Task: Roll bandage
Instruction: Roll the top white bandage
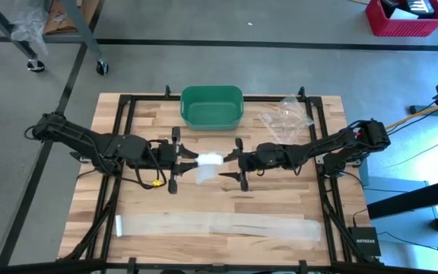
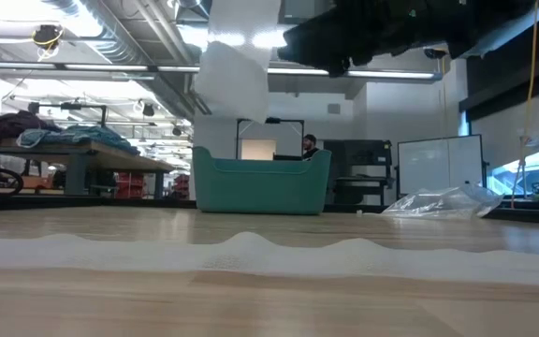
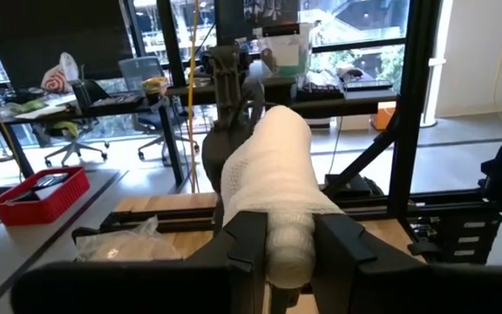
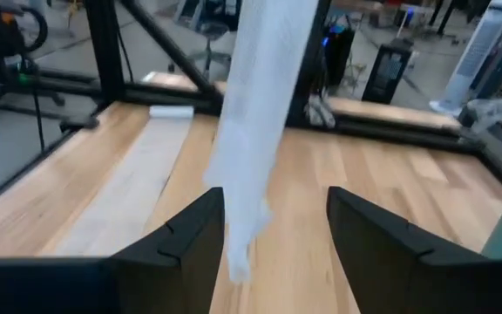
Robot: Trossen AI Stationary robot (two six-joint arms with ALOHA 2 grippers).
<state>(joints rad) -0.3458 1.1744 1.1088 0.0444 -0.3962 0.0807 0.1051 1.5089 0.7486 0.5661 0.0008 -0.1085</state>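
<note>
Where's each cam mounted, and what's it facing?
High: overhead, straight down on table; both arms, left gripper and right gripper meeting mid-table.
Low: table-top height, level toward green bin; dark arm overhead.
Left wrist: past its fingers clamping the bandage roll.
Right wrist: past open fingers at the hanging bandage tail.
Shared: the bin, high and low.
</note>
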